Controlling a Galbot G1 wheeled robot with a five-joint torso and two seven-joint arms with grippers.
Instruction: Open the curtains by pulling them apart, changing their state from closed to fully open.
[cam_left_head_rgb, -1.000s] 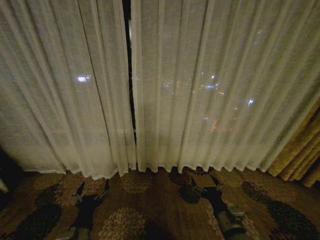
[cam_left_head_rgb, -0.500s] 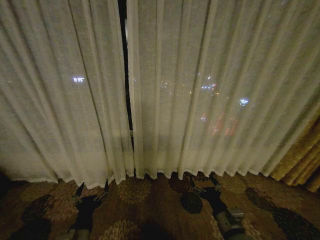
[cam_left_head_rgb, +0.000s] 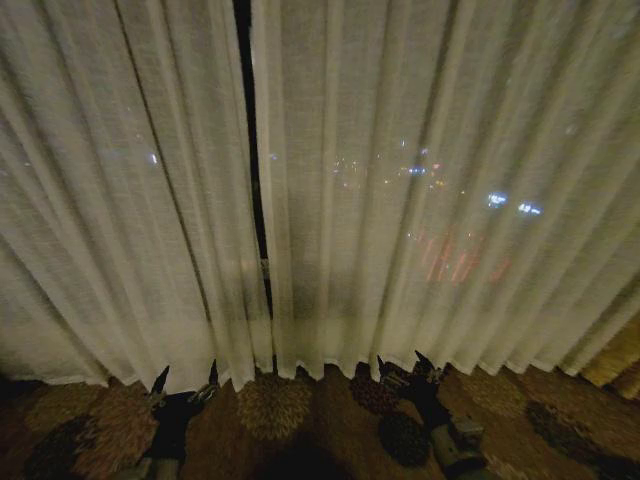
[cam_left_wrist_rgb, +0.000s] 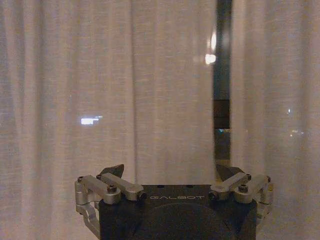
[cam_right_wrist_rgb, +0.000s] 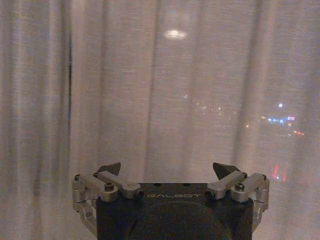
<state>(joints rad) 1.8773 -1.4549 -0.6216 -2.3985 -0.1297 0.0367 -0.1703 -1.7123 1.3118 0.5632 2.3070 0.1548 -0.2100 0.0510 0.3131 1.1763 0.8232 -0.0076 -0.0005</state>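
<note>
Two sheer off-white curtains hang closed before a dark window. The left panel (cam_left_head_rgb: 130, 200) and the right panel (cam_left_head_rgb: 420, 200) meet at a narrow dark gap (cam_left_head_rgb: 255, 190). City lights glow through the fabric. My left gripper (cam_left_head_rgb: 186, 378) is in front of the left panel, above its hem, open, holding nothing. My right gripper (cam_left_head_rgb: 400, 365) is in front of the right panel, above its hem, open as well. The left wrist view faces the left panel (cam_left_wrist_rgb: 125, 100) with the gap (cam_left_wrist_rgb: 222, 90) off to one side. In the right wrist view the right panel (cam_right_wrist_rgb: 200, 90) is straight ahead, close to the fingertips (cam_right_wrist_rgb: 224, 169).
A dark carpet (cam_left_head_rgb: 320, 430) with round floral patterns lies under the arms. A thick golden-brown drape (cam_left_head_rgb: 615, 365) hangs at the far right edge beside the right panel.
The whole head view has shifted: the curtains loom larger and their hems sit lower, so the camera has moved closer. Both grippers now overlap the hems in this view; their fingers are unchanged.
</note>
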